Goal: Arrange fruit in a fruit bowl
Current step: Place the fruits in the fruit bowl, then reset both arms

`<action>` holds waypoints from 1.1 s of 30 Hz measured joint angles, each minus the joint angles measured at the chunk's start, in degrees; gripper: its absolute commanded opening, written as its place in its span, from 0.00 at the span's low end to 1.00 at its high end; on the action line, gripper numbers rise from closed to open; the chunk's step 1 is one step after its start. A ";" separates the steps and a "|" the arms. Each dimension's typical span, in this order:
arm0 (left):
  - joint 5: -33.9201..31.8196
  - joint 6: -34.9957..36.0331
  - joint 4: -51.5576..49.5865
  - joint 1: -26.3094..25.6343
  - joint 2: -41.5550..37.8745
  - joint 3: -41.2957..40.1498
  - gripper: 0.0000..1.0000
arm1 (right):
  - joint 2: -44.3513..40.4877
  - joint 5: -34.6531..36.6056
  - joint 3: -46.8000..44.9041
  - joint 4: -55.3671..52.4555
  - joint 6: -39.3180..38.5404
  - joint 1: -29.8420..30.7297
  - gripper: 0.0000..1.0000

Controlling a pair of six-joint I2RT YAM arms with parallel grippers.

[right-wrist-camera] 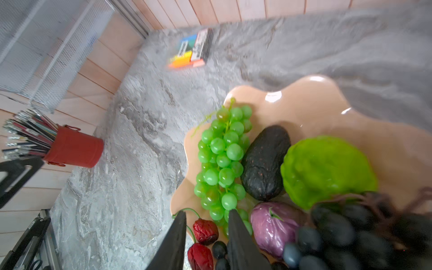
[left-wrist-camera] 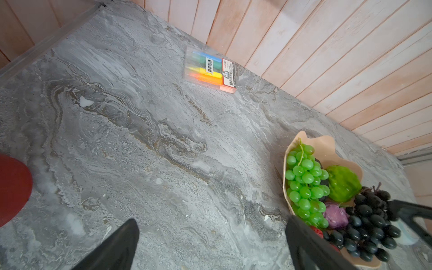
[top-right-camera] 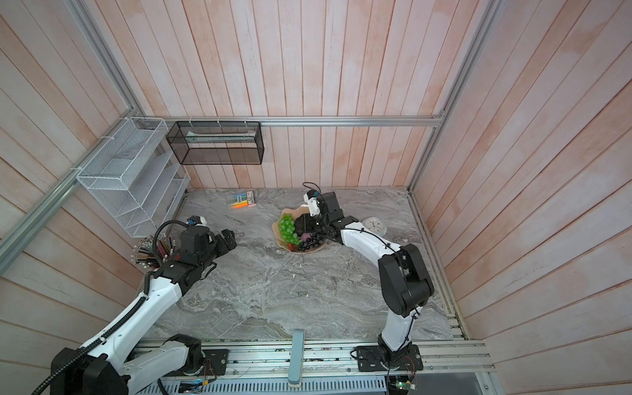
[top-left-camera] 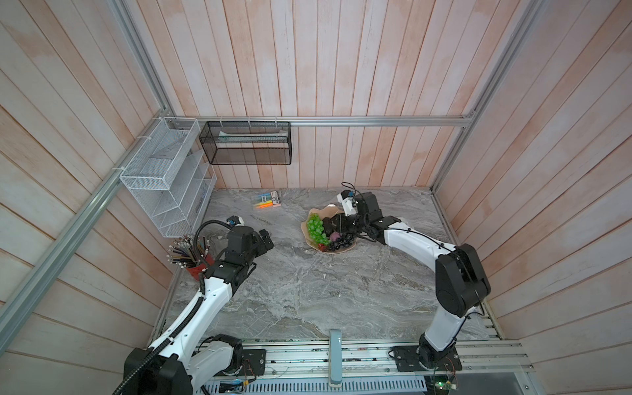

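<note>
Nearest me runs the metal rail that carries both arms, and beyond it lies the grey marbled tabletop. On its far side sits the fruit bowl, peach-pink with a wavy rim, and all the fruit lies in it. The green grape bunch runs along one edge with the dark avocado touching it and the bumpy lime-green ball just beside that. The small purple ball lies near the middle, and the dark purple grape bunch and red cherries lie near the rim.

The right end effector hangs over the cherries, fingers slightly parted, pinching nothing. The left end effector hovers wide open and empty, well apart from the bowl, near a red pencil cup.
</note>
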 measured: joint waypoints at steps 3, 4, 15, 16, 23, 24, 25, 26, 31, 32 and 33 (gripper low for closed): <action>0.96 0.83 -0.20 0.15 2.14 1.97 1.00 | -8.00 1.75 -4.68 2.97 -0.11 -2.43 0.50; 1.38 1.09 -0.17 0.31 2.84 2.49 1.00 | -10.21 2.23 -6.25 3.54 -0.20 -3.37 0.54; 0.15 13.03 19.12 4.28 2.34 -9.90 1.00 | -38.34 19.87 -38.40 13.86 -10.88 -16.22 0.98; -0.35 14.64 21.53 4.55 1.92 -11.89 1.00 | -41.46 21.24 -42.01 16.76 -12.61 -16.31 0.98; -2.47 21.73 36.96 8.90 4.66 -20.39 1.00 | -47.82 25.90 -56.04 31.28 -18.18 -25.51 0.98; -2.47 22.53 38.97 9.03 5.75 -21.05 1.00 | -47.23 26.34 -57.42 33.66 -18.05 -26.86 0.98; -2.47 23.15 40.79 9.07 6.93 -21.49 1.00 | -46.42 26.58 -58.80 36.09 -18.03 -27.69 0.98; -2.51 23.67 43.01 9.14 8.37 -22.01 1.00 | -45.22 26.77 -60.19 38.56 -17.94 -28.24 0.98; -2.91 25.62 51.56 9.51 13.77 -24.02 1.00 | -35.91 26.73 -65.11 49.86 -17.99 -28.83 0.98; -2.97 26.08 53.00 9.60 14.75 -23.96 1.00 | -33.70 26.73 -65.31 52.17 -18.14 -28.96 0.98; -3.08 26.51 54.36 9.70 15.61 -23.93 1.00 | -31.54 26.62 -65.33 54.51 -18.32 -29.24 0.98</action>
